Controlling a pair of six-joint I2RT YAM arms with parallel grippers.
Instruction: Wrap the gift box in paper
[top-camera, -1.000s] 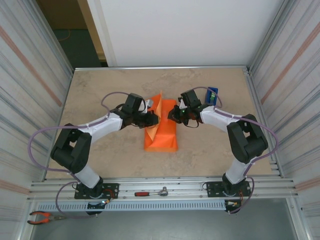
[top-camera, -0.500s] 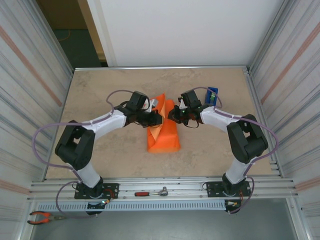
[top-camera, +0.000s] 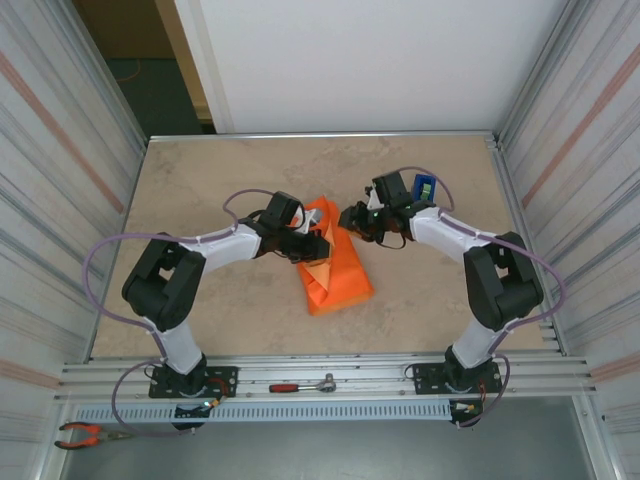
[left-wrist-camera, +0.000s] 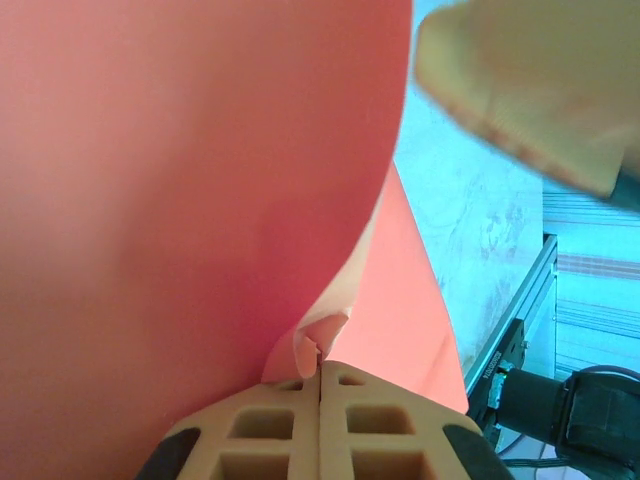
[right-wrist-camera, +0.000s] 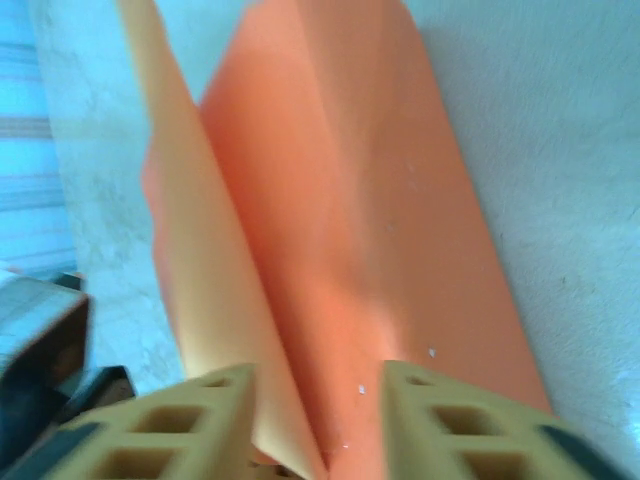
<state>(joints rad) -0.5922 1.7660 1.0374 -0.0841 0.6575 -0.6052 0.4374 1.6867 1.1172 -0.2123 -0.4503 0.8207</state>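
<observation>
L tool (left-wrist-camera: 320, 372) tight on paper (top-camera: 341, 272) edge, R tool (right-wrist-camera: 318, 402) spread (table (top-camera: 215, 175) room around)

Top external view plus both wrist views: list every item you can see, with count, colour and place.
paper: one, orange, table centre, folded over the box, one flap raised
gift box: one, orange-skinned block, table centre
tape dispenser: one, blue, far right, behind the right arm
ratchet: one, red handle, on the near rail
pliers: one, orange handles, near-left corner
table: one, beige
left pincer: one, tan, shut on the paper
right pincer: one, tan, open, nothing between its fingers
</observation>
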